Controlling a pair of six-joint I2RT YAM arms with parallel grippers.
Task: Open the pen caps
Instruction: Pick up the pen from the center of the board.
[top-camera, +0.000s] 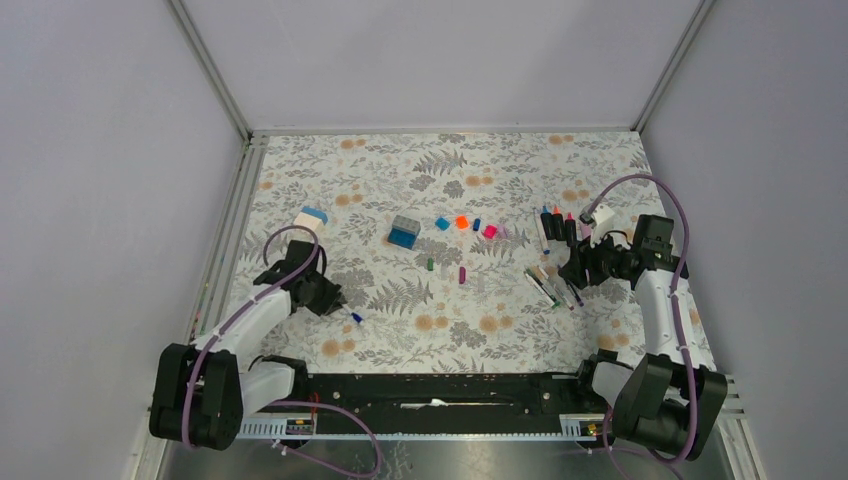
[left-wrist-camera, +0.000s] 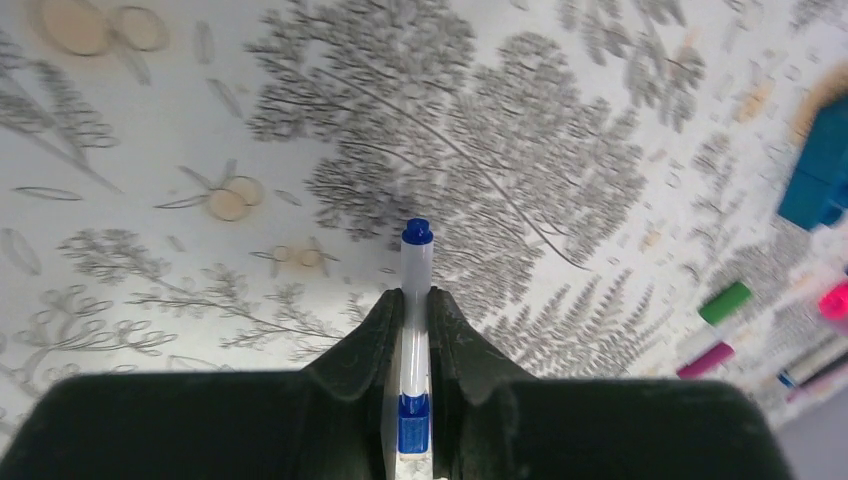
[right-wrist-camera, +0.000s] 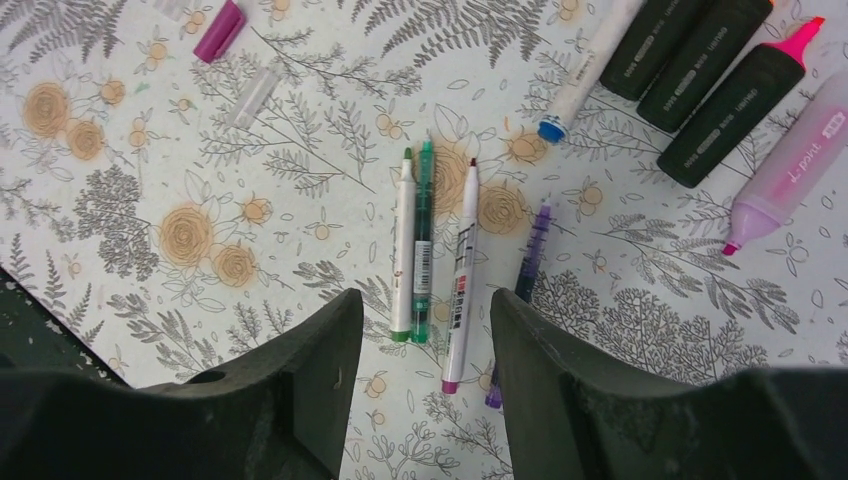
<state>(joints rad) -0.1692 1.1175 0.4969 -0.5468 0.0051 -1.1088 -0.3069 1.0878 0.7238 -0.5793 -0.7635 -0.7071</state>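
A blue-tipped white pen (left-wrist-camera: 417, 265) is being clenched between the fingers of the left gripper (left-wrist-camera: 417, 298) just above the floral table (top-camera: 400, 335), while the right gripper (right-wrist-camera: 425, 300) is being held parted over thin pens (right-wrist-camera: 424, 240), and loose pen caps (top-camera: 461, 221) are being left lying mid-table near a blue-and-grey block (top-camera: 404, 232).

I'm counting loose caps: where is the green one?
In the top view, the green cap lies mid-table, left of the purple cap, with the blue-and-grey block just beyond it.
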